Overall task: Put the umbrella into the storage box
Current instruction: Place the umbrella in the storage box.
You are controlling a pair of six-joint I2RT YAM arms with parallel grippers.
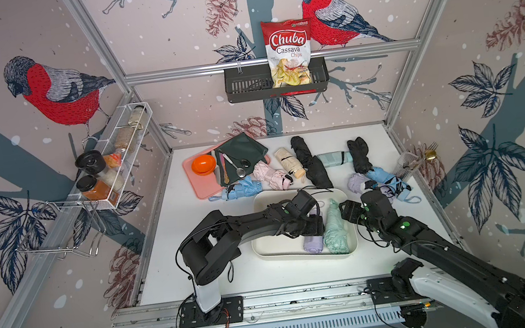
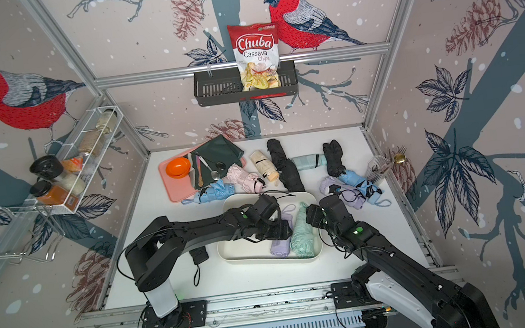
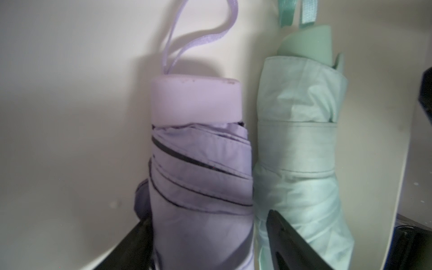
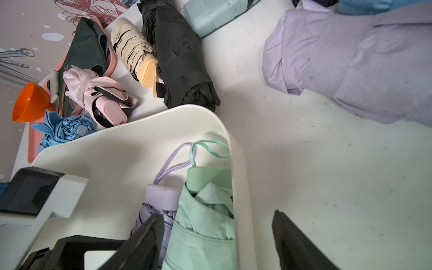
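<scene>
The off-white storage box lies at the table's front middle. Inside it, a folded lilac umbrella and a mint umbrella lie side by side against its right wall. My left gripper is down in the box, open, its jaws straddling the lilac umbrella with a gap on the mint side. My right gripper hovers open over the box's right wall, one jaw above the mint umbrella, the other outside, holding nothing.
Several more folded umbrellas lie behind the box: black, beige, pink, blue, lilac. A pink tray with an orange bowl sits back left. A clear cutlery holder stands at the right.
</scene>
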